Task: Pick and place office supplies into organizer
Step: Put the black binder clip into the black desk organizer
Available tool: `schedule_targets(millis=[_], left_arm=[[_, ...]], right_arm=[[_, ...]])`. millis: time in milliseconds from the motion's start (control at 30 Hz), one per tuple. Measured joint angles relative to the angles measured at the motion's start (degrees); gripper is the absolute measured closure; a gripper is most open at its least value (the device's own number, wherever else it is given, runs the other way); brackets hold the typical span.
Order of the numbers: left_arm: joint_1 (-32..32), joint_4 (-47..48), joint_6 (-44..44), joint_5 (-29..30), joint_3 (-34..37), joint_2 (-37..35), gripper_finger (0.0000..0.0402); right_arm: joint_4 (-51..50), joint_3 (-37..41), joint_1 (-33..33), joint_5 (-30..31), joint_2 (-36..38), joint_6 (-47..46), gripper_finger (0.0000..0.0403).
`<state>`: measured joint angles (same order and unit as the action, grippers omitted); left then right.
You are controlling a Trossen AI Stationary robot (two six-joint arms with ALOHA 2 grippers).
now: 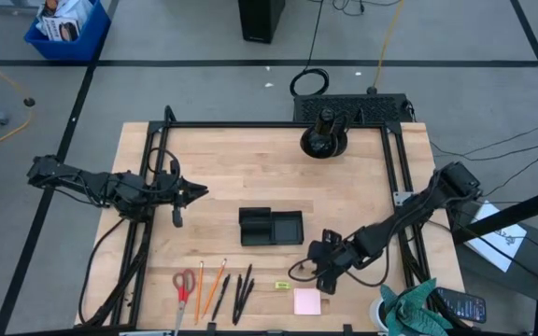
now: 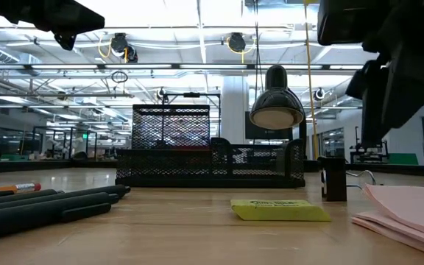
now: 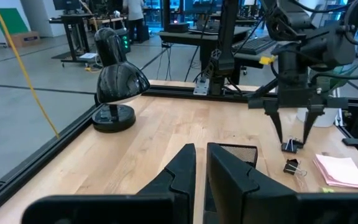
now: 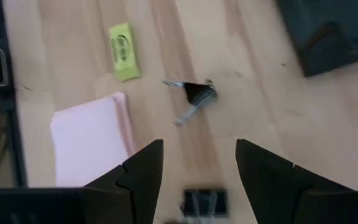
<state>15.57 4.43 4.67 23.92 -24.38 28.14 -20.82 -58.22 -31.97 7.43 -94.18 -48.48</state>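
Organizer (image 1: pixel 271 227): nothing visible inside | all supplies on table | my right claw (image 4: pixel 199 163): half open, empty, over clip (image 4: pixel 204 201) | left claw (image 1: pixel 177 217): near-shut, empty

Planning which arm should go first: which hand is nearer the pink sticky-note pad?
Right. The right hand, open, hovers over the binder clips just beside the pink sticky-note pad. The left hand hangs far across the table, beyond the organizer.

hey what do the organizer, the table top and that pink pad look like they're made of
The organizer looks like black metal mesh: the room shows through its walls in the low view. The table top seems light wood, pale grain and plank lines, with a matte finish. The pink pad is likely paper; thin stacked sheets show at its edge.
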Motion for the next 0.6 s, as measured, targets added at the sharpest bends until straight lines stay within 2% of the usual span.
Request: schedule_targets(millis=[600], left_arm=[[0.00, 0.06, -0.33, -0.02, 0.02, -0.02, 0.0355]], right_arm=[[6.50, 0.00, 0.38, 0.21, -7.85, -3.37, 0.0206]])
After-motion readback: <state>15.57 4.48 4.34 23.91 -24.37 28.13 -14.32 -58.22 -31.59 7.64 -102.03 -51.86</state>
